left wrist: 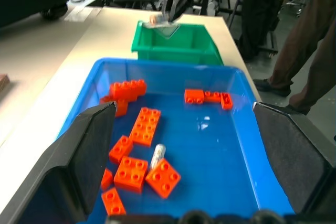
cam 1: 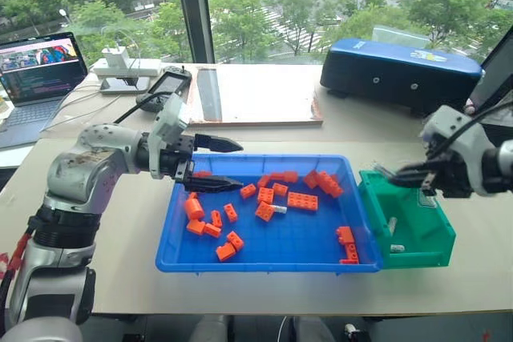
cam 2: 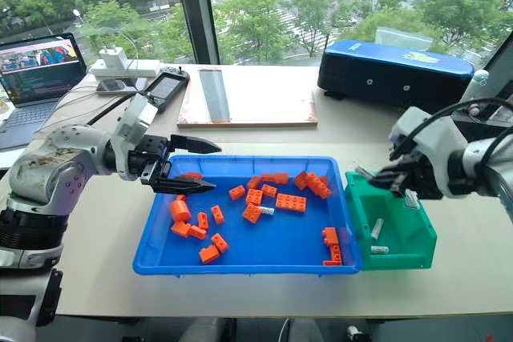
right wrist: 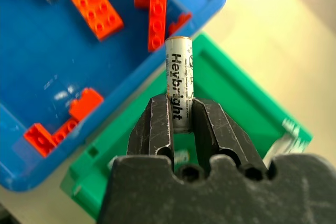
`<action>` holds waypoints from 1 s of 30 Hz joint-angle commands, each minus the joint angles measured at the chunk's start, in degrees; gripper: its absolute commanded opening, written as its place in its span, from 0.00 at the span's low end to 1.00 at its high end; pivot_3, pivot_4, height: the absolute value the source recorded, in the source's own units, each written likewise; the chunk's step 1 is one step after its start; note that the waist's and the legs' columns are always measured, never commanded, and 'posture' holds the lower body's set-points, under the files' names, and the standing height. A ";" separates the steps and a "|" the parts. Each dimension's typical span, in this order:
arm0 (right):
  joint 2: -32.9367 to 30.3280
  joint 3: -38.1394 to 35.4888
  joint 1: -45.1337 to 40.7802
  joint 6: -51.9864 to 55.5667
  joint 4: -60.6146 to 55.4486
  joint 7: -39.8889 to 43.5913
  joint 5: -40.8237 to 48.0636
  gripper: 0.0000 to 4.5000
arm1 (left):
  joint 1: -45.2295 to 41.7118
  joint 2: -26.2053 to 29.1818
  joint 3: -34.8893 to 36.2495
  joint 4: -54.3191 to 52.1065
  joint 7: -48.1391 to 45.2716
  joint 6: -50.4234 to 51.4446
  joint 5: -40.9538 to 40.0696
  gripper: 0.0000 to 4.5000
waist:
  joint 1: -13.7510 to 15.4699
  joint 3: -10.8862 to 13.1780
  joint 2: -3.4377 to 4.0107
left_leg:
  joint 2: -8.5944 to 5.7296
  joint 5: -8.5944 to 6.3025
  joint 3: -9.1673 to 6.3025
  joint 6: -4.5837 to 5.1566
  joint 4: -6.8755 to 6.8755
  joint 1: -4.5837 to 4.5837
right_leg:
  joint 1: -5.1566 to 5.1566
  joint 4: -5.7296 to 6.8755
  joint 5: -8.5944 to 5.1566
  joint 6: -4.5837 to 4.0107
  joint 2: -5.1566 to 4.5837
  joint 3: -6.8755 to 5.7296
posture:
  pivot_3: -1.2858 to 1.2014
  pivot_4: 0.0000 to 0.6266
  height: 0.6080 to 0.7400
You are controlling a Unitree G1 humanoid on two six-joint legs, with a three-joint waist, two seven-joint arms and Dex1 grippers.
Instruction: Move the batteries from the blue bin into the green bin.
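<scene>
Right gripper (right wrist: 178, 114) clamped on battery (right wrist: 179, 80), hanging over green bin (cam 1: 417, 234); battery's long axis runs along fingers. Left gripper (cam 1: 220, 164) spread apart, empty, over blue bin (cam 1: 264, 258) far-left corner.

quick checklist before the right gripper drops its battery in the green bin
1. Battery clamped in the right gripper: ok.
2. Gripper over the green bin: ok, above its far rim.
3. Room in the bin: ok, two batteries lying on its floor.
4. Left gripper clear of the bin: ok, open over the blue bin.
5. Batteries left in the blue bin: not ok, one lies among orange bricks.
</scene>
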 commanded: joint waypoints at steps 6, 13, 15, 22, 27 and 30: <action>-0.44 -1.21 4.44 -3.36 2.50 -5.03 -3.17 0.28 | -2.11 -0.82 2.06 -0.68 1.57 0.28 -2.28 1.00 | 0.58 0.00 0.00 | -0.01 0.00 -0.01 0.00 0.01 -0.01 | 0.02 -0.02 0.00 0.00 -0.06 0.00 | 0.52 0.24 0.94; -3.10 0.28 1.87 -6.15 4.07 -4.30 -4.67 0.78 | -1.49 -0.07 2.82 -0.72 2.22 0.22 -2.40 1.00 | 0.61 0.00 0.00 | -0.02 0.00 0.01 0.00 0.01 -0.01 | 0.01 -0.04 0.00 0.00 -0.06 0.00 | 0.52 0.24 0.94; -2.98 1.69 0.20 -7.77 3.76 -4.22 -5.27 0.95 | -1.28 0.24 2.66 -0.61 2.54 0.04 -1.80 1.00 | 0.56 0.01 0.00 | -0.01 0.00 0.01 0.00 0.01 -0.01 | 0.01 -0.05 0.00 0.00 -0.05 0.00 | 0.52 0.24 0.94; 16.20 12.26 -15.10 -2.16 -2.71 -8.60 -0.44 0.98 | 0.76 3.06 -1.03 2.56 3.47 -4.87 6.80 1.00 | -0.61 0.01 0.00 | 0.01 0.00 -0.02 0.00 -0.01 0.00 | 0.01 -0.05 0.00 0.00 0.03 0.00 | 0.52 0.24 0.94; 29.71 21.21 -17.13 0.66 -4.27 -14.96 -1.88 0.98 | 1.59 3.22 -0.57 1.18 3.03 -5.12 6.67 1.00 | -0.20 0.02 -0.03 | -0.02 0.00 -0.08 0.00 0.00 -0.08 | -0.05 0.04 0.00 0.00 -0.01 -0.01 | 0.52 0.24 0.94; 33.65 25.77 -17.35 -0.21 -4.70 -17.61 -4.05 0.98 | 1.82 3.40 -0.23 0.39 3.25 -4.64 6.25 1.00 | 0.24 0.02 -0.03 | -0.06 0.00 -0.10 0.00 0.02 -0.17 | -0.09 0.13 0.00 0.00 -0.06 -0.03 | 0.52 0.24 0.94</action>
